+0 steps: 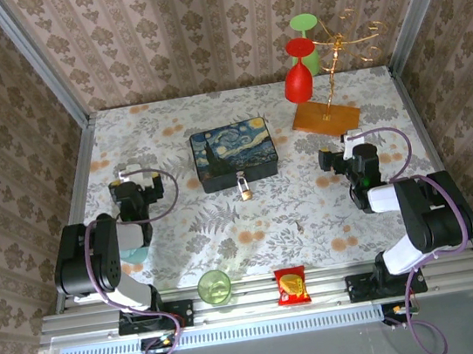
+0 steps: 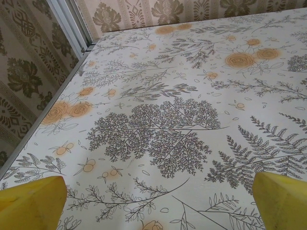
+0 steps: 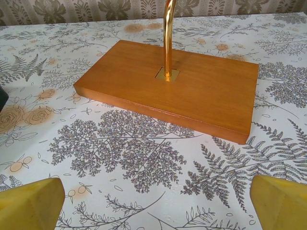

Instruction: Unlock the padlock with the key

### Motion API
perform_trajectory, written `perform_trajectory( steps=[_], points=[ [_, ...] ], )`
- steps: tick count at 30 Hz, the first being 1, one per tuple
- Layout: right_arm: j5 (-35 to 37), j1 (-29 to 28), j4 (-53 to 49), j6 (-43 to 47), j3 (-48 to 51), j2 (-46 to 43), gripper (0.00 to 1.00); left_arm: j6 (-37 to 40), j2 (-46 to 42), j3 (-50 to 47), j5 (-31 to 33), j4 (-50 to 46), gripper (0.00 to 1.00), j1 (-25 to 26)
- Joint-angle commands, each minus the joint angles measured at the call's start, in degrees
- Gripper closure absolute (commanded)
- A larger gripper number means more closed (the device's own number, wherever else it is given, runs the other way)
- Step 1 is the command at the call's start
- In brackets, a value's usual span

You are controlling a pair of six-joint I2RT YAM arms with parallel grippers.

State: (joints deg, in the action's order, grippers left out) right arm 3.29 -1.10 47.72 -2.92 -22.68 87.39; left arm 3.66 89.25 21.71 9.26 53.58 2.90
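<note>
Two grippers spread, padlock untouched

Left gripper (image 2: 154, 205) and right gripper (image 3: 156, 205): jaws wide apart, nothing between them. Padlock (image 1: 244, 186) sits at the 6 o'clock edge of the painted box (image 1: 235, 153), long axis 12-to-6, shackle toward the box. It lies at 9 o'clock from the right gripper and 3 o'clock from the left; the right seems slightly nearer. Key not made out, possibly too small. Snack packet (image 1: 292, 285) print unreadable.
</note>
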Motion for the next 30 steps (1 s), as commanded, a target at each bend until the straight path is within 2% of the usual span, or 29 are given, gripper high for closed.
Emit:
perform_trajectory(
  steps=[1, 12, 17, 20, 22, 24, 27, 30],
  points=[
    [-0.78, 0.44, 0.35, 1.07, -0.97, 0.25, 0.0, -0.53, 0.04, 0.17, -1.81, 0.29, 0.0, -0.71],
    [-1.23, 0.66, 0.08, 0.9, -1.04, -0.24, 0.0, -0.67, -0.94, -0.42, -1.6, 0.77, 0.0, -0.77],
    [-0.38, 0.66, -13.1, -0.11, -3.48, -10.39, 0.0, 1.37, -10.36, 1.55, 5.9, -9.75, 0.0, 2.89],
    [1.37, 0.83, -21.38, -4.45, -4.39, -17.94, 0.0, 1.95, -16.85, 2.66, 9.15, -15.18, 0.0, 5.63],
    [0.11, 0.82, -25.72, -7.6, -4.62, -22.53, 0.0, -0.07, -21.21, 4.45, 7.92, -20.77, 0.0, 6.87],
    [-2.5, 0.92, -31.37, -11.73, -5.77, -26.2, 0.0, -5.75, -25.48, 6.61, 4.74, -27.48, 0.0, 7.47],
    [-7.37, 0.9, -38.44, -17.89, -6.38, -29.7, 0.0, -12.83, -31.67, 7.28, -7.65, -31.42, 0.0, 7.45],
    [-10.61, 0.78, -43.63, -23.01, -6.18, -30.79, 0.0, -24.91, -36.64, 5.49, -12.87, -32.07, 0.0, 7.7]
  ],
)
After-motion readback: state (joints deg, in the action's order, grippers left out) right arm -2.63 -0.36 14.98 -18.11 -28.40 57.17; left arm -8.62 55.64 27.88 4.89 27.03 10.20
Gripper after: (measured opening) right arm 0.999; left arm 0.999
